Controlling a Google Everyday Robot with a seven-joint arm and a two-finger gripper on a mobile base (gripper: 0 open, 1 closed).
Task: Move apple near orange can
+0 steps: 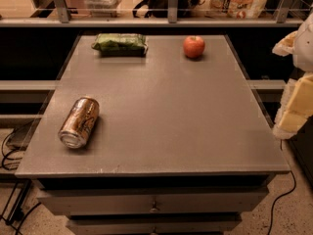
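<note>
The apple (194, 46), small, round and red, sits at the far right of the grey table top (161, 111). The orange can (79, 122) lies on its side near the front left, its silver lid towards the front edge. My gripper (295, 106) shows as white and yellowish parts at the right edge of the view, beside the table's right side. It is well away from both the apple and the can and holds nothing that I can see.
A green crinkly snack bag (120, 43) lies at the far left of the table. A railing and shelf (171, 18) with bags run behind it. Drawers (154, 204) sit under the front edge. Cables (10, 151) lie on the floor at left.
</note>
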